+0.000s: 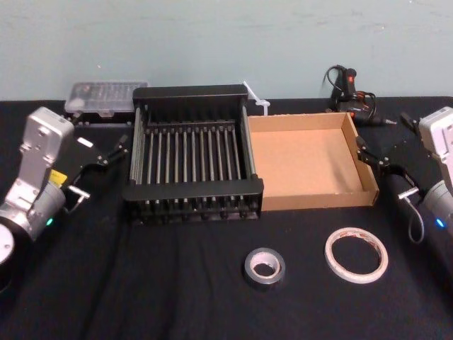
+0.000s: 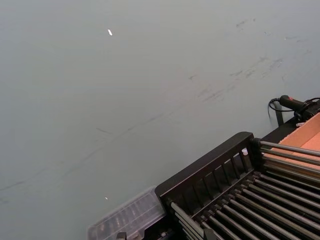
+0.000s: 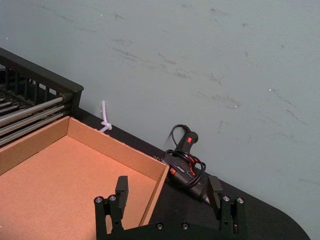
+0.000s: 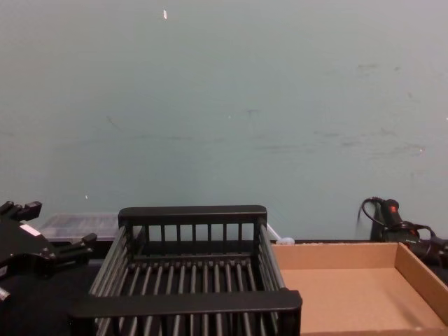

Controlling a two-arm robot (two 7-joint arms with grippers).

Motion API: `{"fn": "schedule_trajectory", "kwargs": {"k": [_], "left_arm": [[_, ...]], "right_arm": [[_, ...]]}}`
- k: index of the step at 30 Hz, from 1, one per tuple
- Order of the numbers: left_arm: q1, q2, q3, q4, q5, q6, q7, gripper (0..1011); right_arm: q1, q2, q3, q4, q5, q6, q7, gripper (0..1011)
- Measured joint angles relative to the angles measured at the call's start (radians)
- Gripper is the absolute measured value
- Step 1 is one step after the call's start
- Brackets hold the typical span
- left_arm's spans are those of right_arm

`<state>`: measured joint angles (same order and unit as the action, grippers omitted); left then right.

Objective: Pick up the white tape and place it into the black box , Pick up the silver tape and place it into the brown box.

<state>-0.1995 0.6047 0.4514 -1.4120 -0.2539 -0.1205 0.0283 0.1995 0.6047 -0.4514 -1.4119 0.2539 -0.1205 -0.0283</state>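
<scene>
Left hand [image 1: 117, 150] partly beyond chest view's edge

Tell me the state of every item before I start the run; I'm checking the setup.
white tape: lying flat, ungrasped.
silver tape: lying flat, ungrasped.
black box: empty.
brown box: empty.
left pincer: open, empty, beside the black box.
right pincer: open, empty, beside the brown box.

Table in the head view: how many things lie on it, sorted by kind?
Tape rolls: 2 (white tape, silver tape)
Boxes: 2 (black box, brown box)
Clear plastic case: 1
Black corded hand tool: 1
White plastic tie: 1
Total: 7
</scene>
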Motion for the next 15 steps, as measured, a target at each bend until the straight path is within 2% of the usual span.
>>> {"fn": "schedule_trajectory", "kwargs": {"k": [15], "left_arm": [[0.0, 0.0, 0.0, 0.0, 0.0, 0.0, 0.0, 1001]], "right_arm": [[0.0, 0.0, 0.0, 0.0, 0.0, 0.0, 0.0, 1002]]}}
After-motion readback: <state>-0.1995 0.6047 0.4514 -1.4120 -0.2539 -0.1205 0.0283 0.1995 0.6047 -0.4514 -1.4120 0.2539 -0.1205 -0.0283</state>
